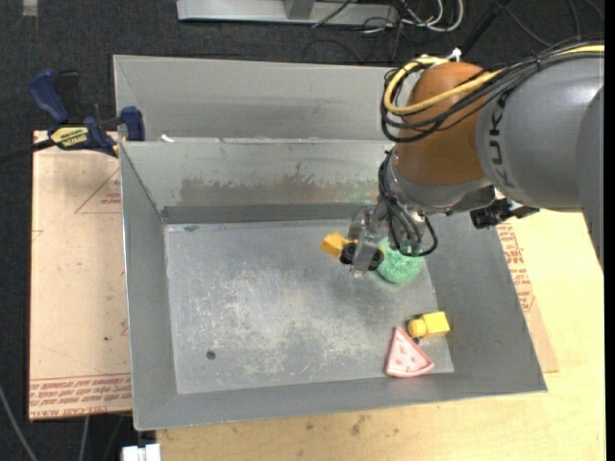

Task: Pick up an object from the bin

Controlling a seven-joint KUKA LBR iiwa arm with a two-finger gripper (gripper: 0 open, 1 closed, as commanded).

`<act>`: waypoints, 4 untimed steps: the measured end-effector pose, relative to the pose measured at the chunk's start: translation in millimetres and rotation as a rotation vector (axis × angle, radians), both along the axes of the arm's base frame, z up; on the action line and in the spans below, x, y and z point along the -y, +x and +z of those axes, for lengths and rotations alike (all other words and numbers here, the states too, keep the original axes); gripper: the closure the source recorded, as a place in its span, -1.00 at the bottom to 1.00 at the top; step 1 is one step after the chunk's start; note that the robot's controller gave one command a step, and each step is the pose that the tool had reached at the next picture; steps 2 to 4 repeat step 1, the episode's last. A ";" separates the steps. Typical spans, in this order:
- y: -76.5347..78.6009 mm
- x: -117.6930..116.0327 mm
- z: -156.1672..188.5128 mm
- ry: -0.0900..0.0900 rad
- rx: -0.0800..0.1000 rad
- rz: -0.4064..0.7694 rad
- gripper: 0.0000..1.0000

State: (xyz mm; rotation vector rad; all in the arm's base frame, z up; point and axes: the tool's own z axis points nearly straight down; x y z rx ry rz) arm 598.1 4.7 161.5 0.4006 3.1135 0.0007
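Your gripper (pixel 363 254) hangs low over the bin (pixel 240 334) floor, near the back wall and right of the middle; you cannot tell how wide it stands. A small yellow block (pixel 333 246) shows just beside it toward the left wall, a green lump (pixel 401 267) just beside it toward the right wall. Near the front right corner lie a second yellow block (pixel 430 327) and a pink wedge (pixel 407 356), touching.
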 end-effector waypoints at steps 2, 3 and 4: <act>17.3 -5.0 39.7 0.000 -0.007 -0.008 1.00; 17.3 -5.0 39.7 0.000 -0.007 -0.008 1.00; 17.3 -5.0 39.7 0.000 -0.007 -0.008 1.00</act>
